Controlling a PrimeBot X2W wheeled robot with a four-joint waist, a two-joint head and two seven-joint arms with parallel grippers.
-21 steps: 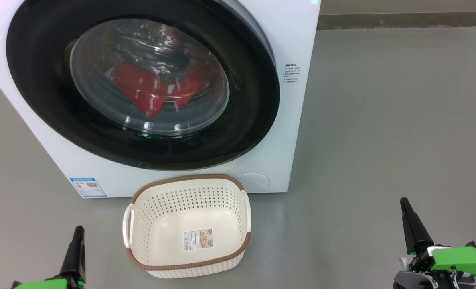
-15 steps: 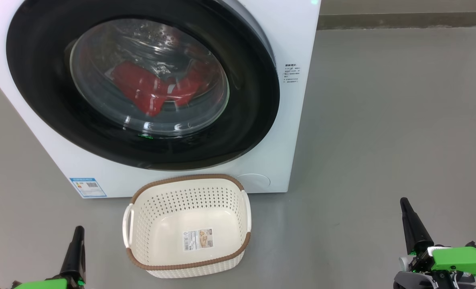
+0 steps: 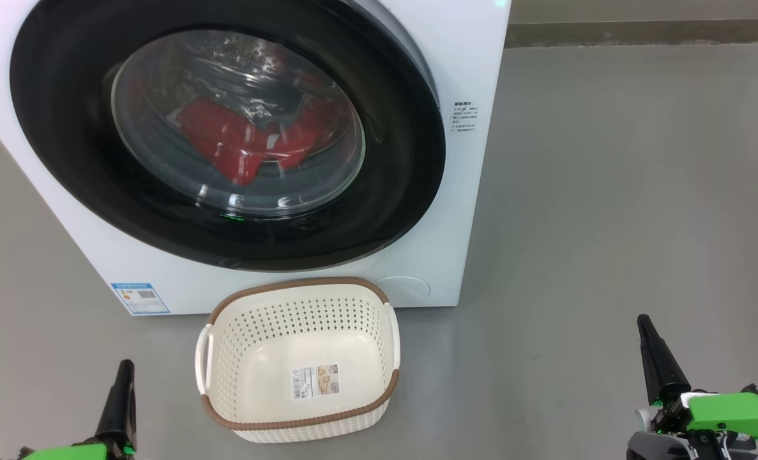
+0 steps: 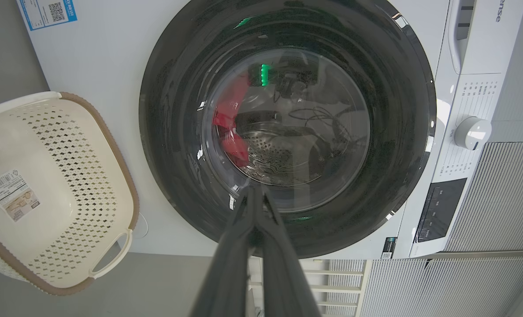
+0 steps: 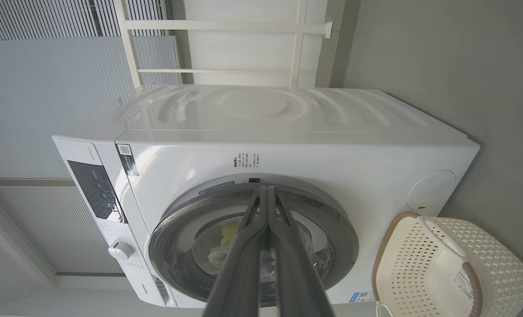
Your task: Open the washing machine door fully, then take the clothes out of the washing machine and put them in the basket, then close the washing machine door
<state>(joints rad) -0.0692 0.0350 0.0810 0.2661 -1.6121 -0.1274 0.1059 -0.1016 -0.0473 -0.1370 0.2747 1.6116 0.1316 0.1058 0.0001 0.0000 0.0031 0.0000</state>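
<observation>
Left gripper [image 3: 125, 367] lower left, right gripper [image 3: 642, 321] lower right — both pinched shut, empty; open floor [image 3: 576, 255] right of the basket [image 3: 295, 282] rim

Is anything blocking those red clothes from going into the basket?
Yes. The washing machine door covers the opening, its glass in front of the clothes. The basket below it is empty.

White washing machine [image 3: 471, 204], its washing machine door [image 3: 66, 160] rimmed glossy black; red clothes [image 3: 225, 137] behind the glass; cream basket [image 3: 270, 319], perforated, brown woven-look rim; grey floor [image 3: 608, 191]; left gripper [image 3: 125, 367] and right gripper [image 3: 642, 321] dark-fingered, green-bodied
</observation>
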